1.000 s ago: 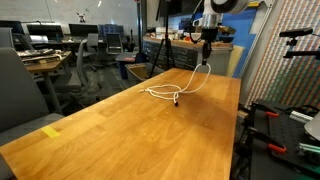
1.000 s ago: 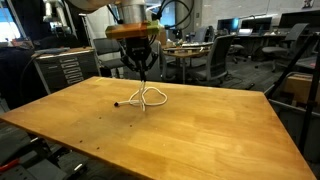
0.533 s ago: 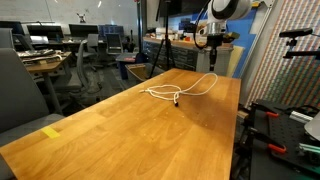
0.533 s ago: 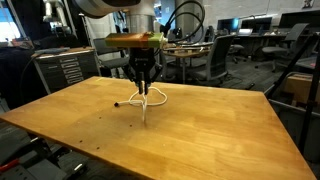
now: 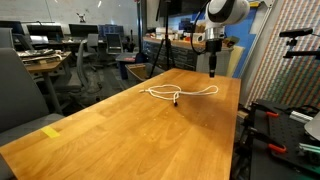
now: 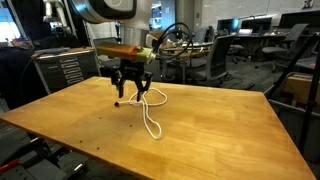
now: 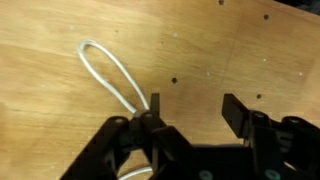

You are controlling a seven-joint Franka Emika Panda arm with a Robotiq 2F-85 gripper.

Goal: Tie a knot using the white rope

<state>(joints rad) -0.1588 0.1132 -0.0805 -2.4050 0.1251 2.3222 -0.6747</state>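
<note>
The white rope lies loose on the wooden table, with a small black tip at its near end. In an exterior view the rope trails from under the gripper toward the table's middle. My gripper hangs just above the table near its far edge, over one end of the rope. It is open and holds nothing. In the wrist view the gripper shows bare wood between its fingers, and a rope loop lies off to the left of the left finger.
A yellow tape mark sits at the table's near corner. Office chairs and desks stand beyond the table. Black stands with red clamps crowd one table edge. A metal cabinet stands behind.
The gripper has gone from shut on the lifted rope to open. The rope has dropped and now lies flat in loose loops on the table. The gripper has shifted sideways.
</note>
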